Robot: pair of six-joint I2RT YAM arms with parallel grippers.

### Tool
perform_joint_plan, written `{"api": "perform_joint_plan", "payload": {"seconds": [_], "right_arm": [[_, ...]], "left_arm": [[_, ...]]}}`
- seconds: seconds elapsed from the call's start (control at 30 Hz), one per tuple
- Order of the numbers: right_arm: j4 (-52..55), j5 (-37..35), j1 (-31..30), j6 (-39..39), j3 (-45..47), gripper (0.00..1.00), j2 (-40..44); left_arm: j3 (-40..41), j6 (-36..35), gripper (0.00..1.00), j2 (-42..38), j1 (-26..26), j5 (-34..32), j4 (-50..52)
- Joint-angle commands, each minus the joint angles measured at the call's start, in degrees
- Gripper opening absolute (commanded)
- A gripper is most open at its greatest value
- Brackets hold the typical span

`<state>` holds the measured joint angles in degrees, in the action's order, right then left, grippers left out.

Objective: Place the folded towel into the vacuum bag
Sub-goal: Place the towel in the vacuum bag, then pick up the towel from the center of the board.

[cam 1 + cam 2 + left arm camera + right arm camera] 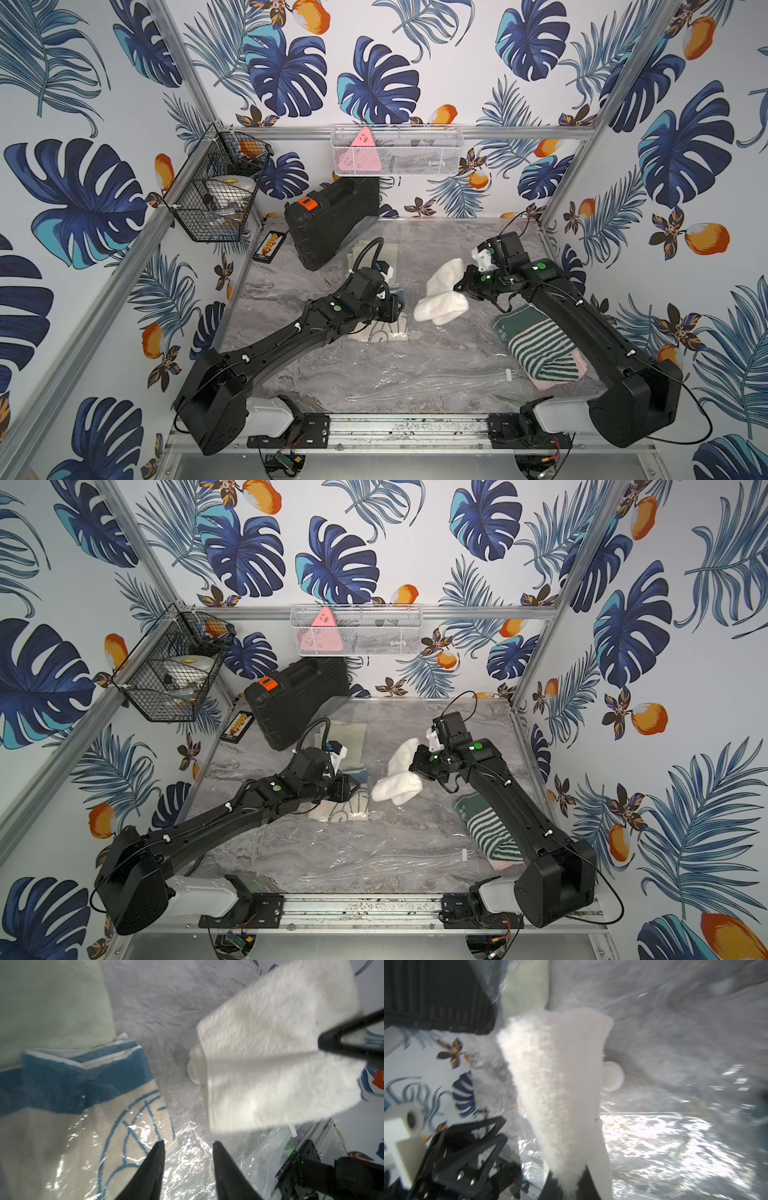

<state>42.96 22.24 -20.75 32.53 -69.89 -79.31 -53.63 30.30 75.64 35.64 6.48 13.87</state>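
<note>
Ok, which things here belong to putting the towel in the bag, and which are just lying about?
In the job:
white towel, pinched in the right gripper
clear plastic bag
left gripper, open over the bag

Lying about:
black case
black wire basket
white mesh basket
striped towel
</note>
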Motion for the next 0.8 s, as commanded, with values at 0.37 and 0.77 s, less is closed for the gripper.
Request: {"api": "perform_joint_plan", "payload": {"seconds": [0.37, 0.77], "right_arm": [[-5.0, -3.4, 0.0, -1.7, 11.9, 0.63, -11.7], [-21.6, 1.5, 2.2, 9.1, 27.0, 0.62, -5.2]], "left_arm": [[-3.2, -0.1, 0.44, 7.4, 3.8, 6.4, 2.7], [-6.4, 2.2, 0.37, 20.0, 11.0, 5.9, -8.1]]}}
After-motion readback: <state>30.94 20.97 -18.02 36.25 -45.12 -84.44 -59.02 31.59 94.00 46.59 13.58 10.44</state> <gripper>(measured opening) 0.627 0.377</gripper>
